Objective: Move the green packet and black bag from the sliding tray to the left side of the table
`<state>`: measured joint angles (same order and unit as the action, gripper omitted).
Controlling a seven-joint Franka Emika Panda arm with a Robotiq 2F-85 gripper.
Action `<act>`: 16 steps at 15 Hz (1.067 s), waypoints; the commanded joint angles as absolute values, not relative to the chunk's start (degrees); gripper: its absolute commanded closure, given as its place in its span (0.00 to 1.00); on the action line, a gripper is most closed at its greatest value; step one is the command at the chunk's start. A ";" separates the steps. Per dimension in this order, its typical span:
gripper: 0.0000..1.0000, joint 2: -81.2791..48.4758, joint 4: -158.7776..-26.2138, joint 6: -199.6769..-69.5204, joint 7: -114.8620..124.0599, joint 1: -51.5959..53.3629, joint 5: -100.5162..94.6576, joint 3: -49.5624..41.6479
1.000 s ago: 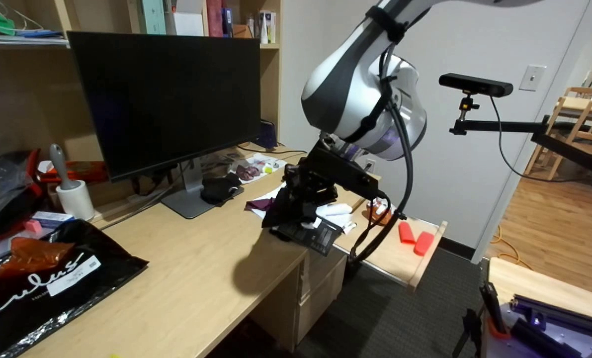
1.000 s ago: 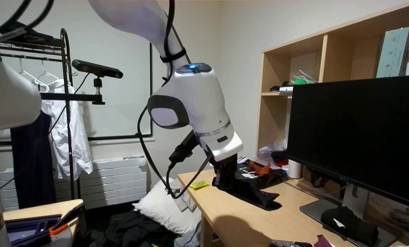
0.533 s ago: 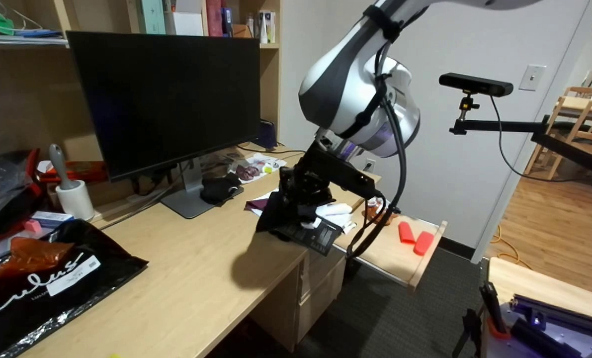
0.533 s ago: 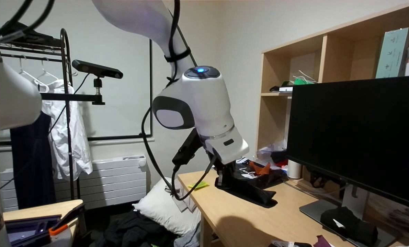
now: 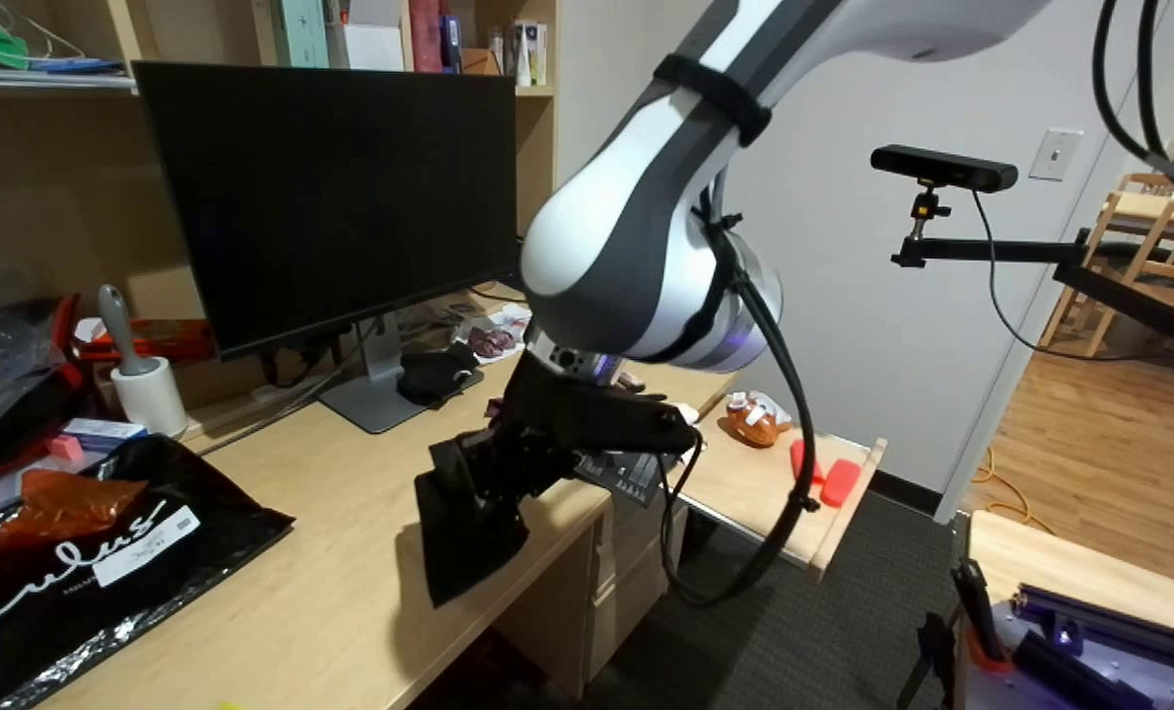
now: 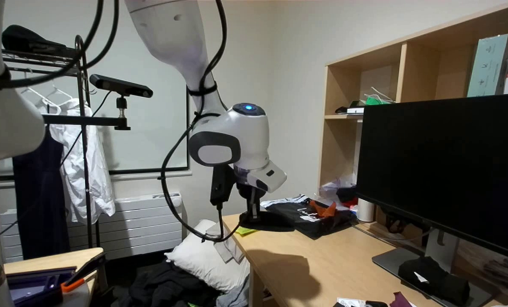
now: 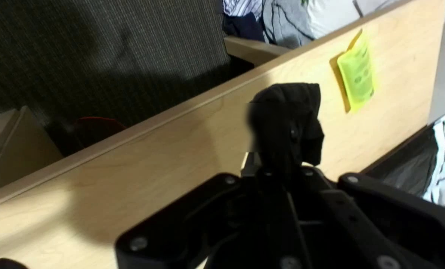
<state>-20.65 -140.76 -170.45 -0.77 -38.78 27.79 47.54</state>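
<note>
We count one long desk (image 5: 330, 552), one black monitor (image 5: 340, 207), one robot arm (image 5: 626, 227) and one hand (image 7: 287, 172). There is one small black bag (image 5: 463, 552) and one green packet (image 7: 358, 74). On the one sliding tray (image 5: 739, 485), we find two red pieces (image 5: 841, 482) and one orange-brown item (image 5: 752, 424). Elsewhere we count one large bag with white lettering (image 5: 123, 616), one lint roller (image 5: 148, 396), one light switch (image 5: 1056, 155) and one white pillow (image 6: 207, 264).

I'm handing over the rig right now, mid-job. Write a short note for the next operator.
Tool: shut on the black bag, holding it above the table.
Green packet: lying on the table near one end, apart from the black bag.
Sliding tray: pulled out, with red pieces on it.
Done: green packet on the table, black bag off the tray.
Left: set the black bag down, probably near the green packet, then open the tool.
</note>
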 commanded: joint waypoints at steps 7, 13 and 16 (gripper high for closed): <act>0.93 -21.56 -137.73 -167.98 -1.22 -10.10 19.40 24.23; 0.93 -21.87 -137.70 -169.40 3.07 -2.71 14.77 17.04; 0.93 -24.27 -135.56 -171.49 4.90 5.07 9.49 10.46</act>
<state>-22.02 -137.66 -169.03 1.92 -1.33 13.84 15.39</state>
